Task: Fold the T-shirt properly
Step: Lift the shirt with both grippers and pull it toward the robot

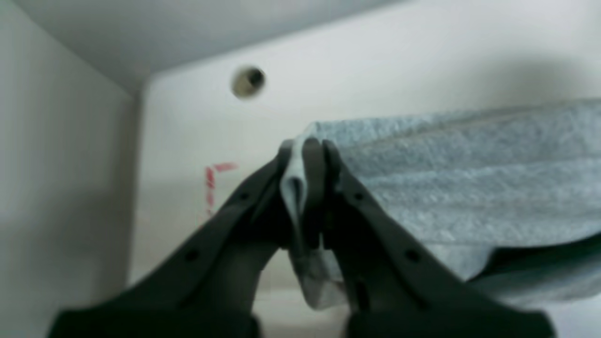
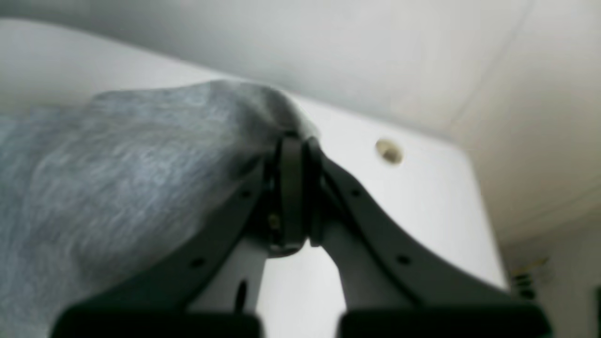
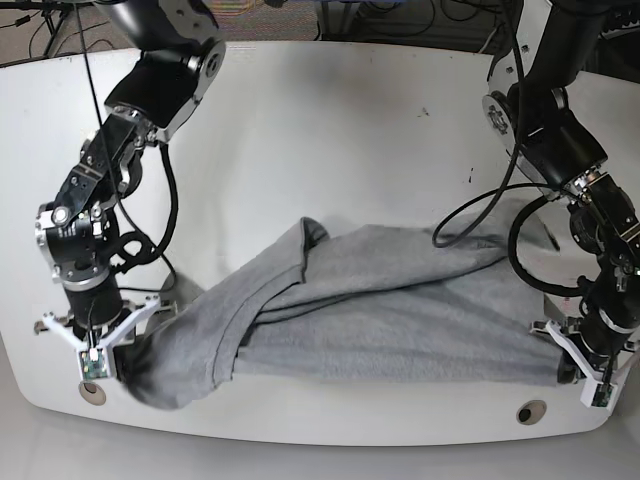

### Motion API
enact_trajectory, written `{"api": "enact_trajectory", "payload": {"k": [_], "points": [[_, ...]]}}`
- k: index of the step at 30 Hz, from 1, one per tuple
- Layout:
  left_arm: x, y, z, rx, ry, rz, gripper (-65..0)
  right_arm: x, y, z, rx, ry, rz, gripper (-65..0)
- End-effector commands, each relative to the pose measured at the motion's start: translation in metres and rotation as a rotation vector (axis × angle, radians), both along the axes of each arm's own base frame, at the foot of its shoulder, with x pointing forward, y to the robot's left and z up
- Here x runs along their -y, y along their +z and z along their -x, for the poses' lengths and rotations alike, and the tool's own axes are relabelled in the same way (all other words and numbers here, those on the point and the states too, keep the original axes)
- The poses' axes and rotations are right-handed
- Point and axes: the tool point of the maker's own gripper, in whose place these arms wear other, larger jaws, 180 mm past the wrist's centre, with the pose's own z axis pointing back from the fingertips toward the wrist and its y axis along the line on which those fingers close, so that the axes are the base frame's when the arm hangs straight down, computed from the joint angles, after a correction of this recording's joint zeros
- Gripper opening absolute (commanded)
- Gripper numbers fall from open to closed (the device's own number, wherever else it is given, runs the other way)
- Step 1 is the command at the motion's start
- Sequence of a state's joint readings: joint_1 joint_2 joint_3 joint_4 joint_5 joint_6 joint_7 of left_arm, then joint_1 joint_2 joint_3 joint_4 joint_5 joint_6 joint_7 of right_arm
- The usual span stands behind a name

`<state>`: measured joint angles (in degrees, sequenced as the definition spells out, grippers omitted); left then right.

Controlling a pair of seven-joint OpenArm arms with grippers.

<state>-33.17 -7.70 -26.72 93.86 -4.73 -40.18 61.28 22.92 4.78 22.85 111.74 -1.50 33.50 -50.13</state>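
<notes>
My left gripper (image 1: 305, 155) and right gripper (image 2: 293, 150), each clamped on the shirt (image 3: 380, 310) hem, hold it taut along the near table (image 3: 300, 120) edge for folding.

T-shirt (image 3: 380, 310): you see heather-grey cloth, rumpled, stretched sideways.
Place: your table's (image 3: 330, 130) near edge, both ends pinched up.

White table (image 3: 330, 130), round holes near front edge; dark cables behind.
</notes>
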Motion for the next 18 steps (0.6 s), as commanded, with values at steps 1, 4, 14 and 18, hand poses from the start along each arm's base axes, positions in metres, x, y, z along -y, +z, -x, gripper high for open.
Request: {"api": "enact_trajectory", "payload": {"k": [1,4,14,18], "points": [[-0.005,0.045,-0.006,0.118,0.010,-0.024,-65.0,-0.003,0.047,-0.008,0.123,0.021,0.044,-64.8],[-0.007,0.068,-0.009,0.169,0.015,-0.030,-65.0,-0.009,0.079,-0.015,0.188,0.046,0.092,-64.8],[-0.031,0.141,-0.011,0.309,0.057,-0.078,-65.0,-0.029,0.167,-0.022,0.361,0.105,0.243,-64.7],[-0.038,0.164,-0.009,0.352,0.071,-0.091,-65.0,-0.032,0.189,-0.021,0.405,0.108,0.271,-64.7]]}}
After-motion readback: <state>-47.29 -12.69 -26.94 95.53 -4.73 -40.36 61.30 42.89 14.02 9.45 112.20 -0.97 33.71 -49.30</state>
